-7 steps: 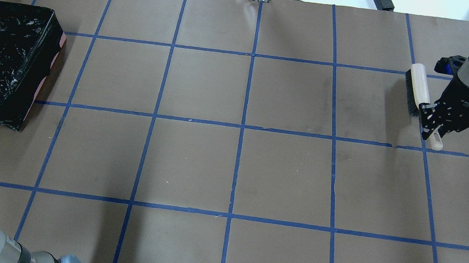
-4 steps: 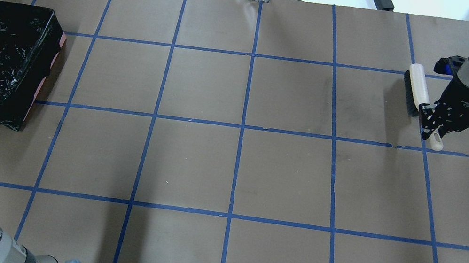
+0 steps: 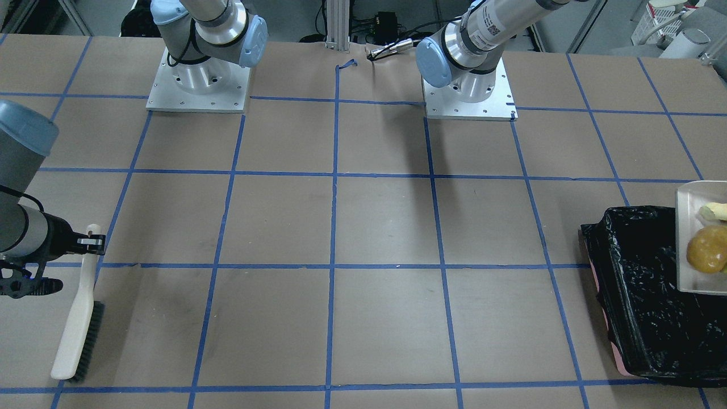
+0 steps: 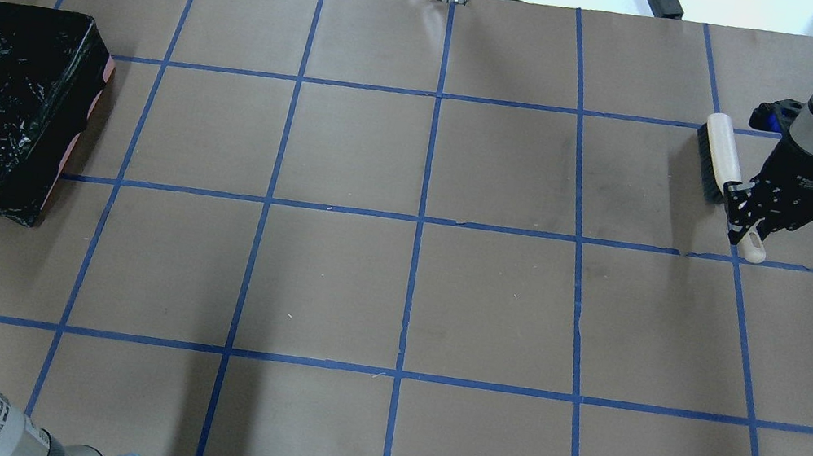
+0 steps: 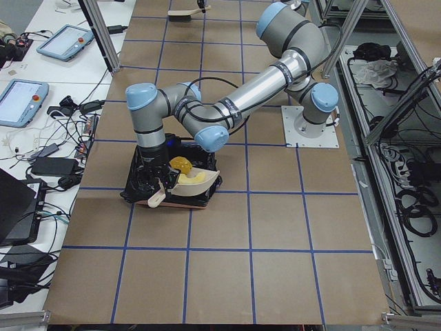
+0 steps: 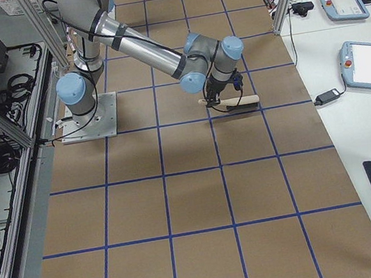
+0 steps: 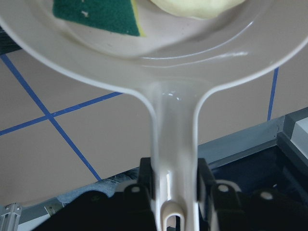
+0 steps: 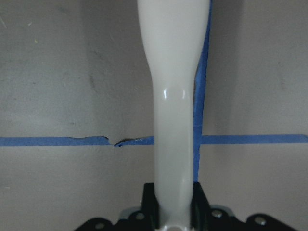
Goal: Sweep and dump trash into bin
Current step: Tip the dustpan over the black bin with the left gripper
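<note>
Left fingers (image 7: 146,175) pinch the handle of the beige dustpan (image 7: 207,57), which carries the sponge block (image 7: 94,14), potato-like lump (image 3: 707,248) and cream piece (image 3: 714,212) over the black-lined bin (image 3: 642,295). The trash looks light and apt to roll, best moved by that stiff handle. Across the counter (image 3: 386,227), right fingers (image 8: 149,202) pinch the brush (image 3: 76,318).

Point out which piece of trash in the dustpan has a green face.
The sponge block: flat, dark green with a yellow edge. The lump is rounded and yellow-orange, and the curved piece is pale cream.
</note>
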`<state>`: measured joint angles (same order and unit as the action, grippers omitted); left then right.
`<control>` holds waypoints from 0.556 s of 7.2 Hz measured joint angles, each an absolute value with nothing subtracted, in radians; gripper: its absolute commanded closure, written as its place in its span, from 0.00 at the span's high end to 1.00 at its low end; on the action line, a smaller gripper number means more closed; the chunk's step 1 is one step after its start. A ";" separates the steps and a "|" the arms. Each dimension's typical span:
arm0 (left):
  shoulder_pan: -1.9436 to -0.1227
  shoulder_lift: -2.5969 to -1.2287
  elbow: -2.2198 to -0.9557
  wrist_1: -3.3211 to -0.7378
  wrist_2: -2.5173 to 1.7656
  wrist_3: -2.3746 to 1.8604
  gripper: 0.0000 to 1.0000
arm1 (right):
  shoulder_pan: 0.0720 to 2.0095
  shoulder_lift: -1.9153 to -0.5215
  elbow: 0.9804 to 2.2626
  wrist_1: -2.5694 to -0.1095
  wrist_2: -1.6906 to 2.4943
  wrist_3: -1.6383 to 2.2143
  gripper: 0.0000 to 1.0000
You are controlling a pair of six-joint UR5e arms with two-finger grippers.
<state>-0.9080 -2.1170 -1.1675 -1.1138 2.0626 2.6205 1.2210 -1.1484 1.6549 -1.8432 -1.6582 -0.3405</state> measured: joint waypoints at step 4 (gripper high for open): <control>-0.947 -2.103 -1.201 -1.031 2.137 2.654 0.00 | 1.221 -1.150 1.653 -1.867 -1.660 -0.337 1.00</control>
<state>-0.9473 -2.1031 -1.2013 -1.0306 2.1374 2.6536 1.2211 -1.1502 1.6527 -1.8668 -1.6596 -0.3371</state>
